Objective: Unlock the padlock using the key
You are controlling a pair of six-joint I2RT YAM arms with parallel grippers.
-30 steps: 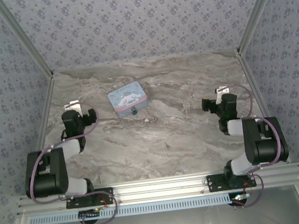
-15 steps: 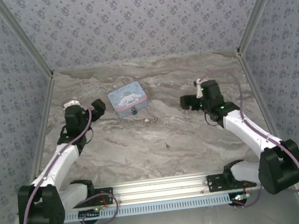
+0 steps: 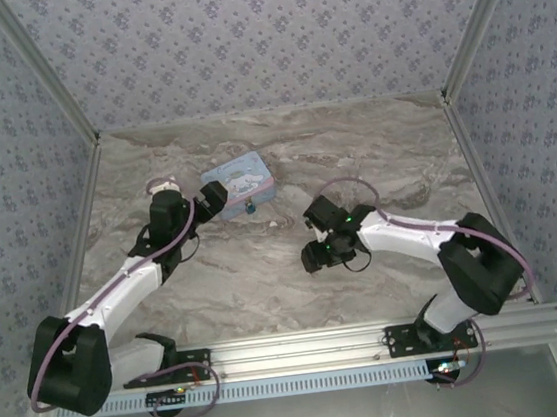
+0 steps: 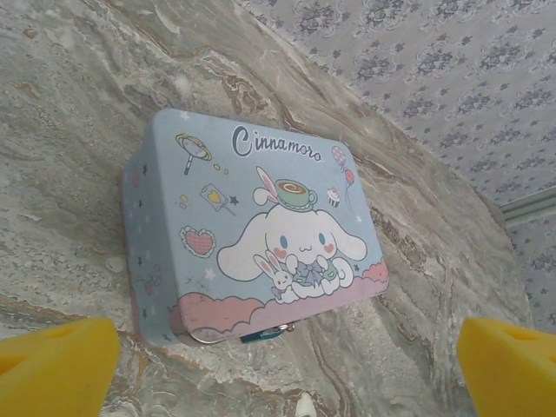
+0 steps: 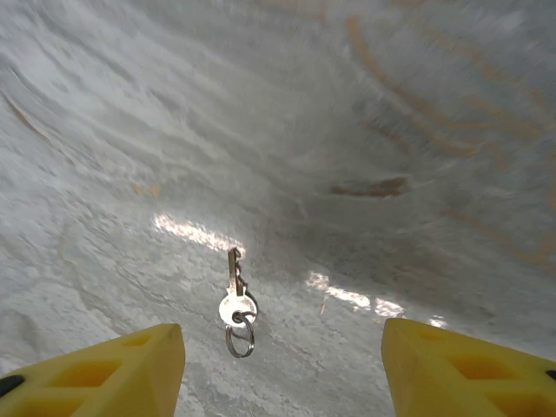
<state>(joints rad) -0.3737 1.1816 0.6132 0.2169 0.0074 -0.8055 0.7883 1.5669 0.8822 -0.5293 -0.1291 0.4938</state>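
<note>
Key pickup, I'd say: the right hand [image 5: 278,373], spread and empty, hovers over the key [image 5: 234,304] at lower centre and must drop to pinch it. The left hand [image 4: 282,373], spread too, faces the padlock [image 4: 261,333] at the bottom edge of the tin [image 4: 252,234]

The key [image 5: 235,300] lies alone on the bare tabletop [image 5: 365,104], with free marble all round it and the right gripper [image 5: 282,369] spread wide above. The tin [image 4: 252,234] stands directly behind the padlock [image 4: 259,334], barring the far side; the near side is free. The left gripper [image 3: 212,198] crowds the tin's left corner. Walls [image 3: 259,40] close three sides.
</note>
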